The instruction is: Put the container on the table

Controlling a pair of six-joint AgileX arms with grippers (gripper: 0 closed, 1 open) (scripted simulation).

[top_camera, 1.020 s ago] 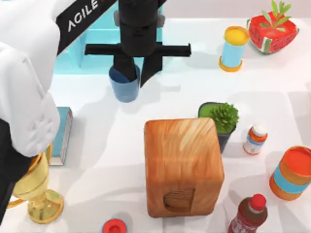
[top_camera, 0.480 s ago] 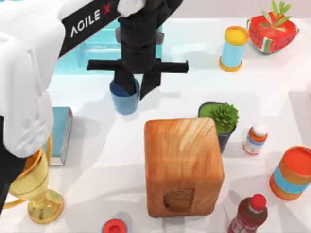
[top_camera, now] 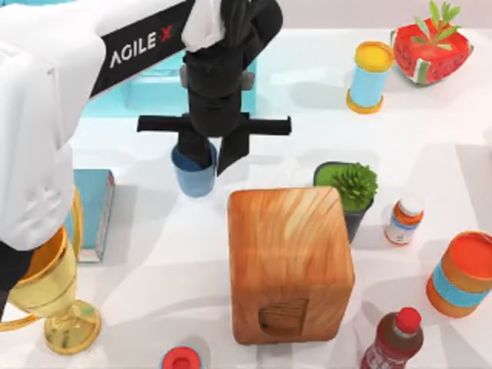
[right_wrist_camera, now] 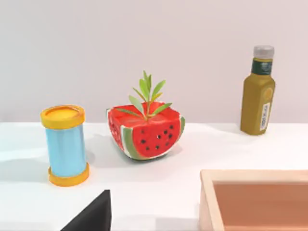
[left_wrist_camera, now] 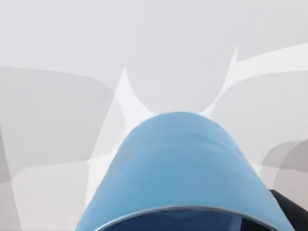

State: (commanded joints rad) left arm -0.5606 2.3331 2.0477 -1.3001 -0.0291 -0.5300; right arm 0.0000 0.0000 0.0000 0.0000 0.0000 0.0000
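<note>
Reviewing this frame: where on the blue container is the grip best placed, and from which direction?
On the rim wall, from above. The container stands mouth-up and open, so one finger goes inside, one outside, as the left gripper does now; the wooden block crowds its lower right.

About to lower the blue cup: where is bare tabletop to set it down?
Free: white table between teal book and wooden block, just ahead of the container in the left gripper. Crowded: right of the block, around potted plant and bottles.
</note>
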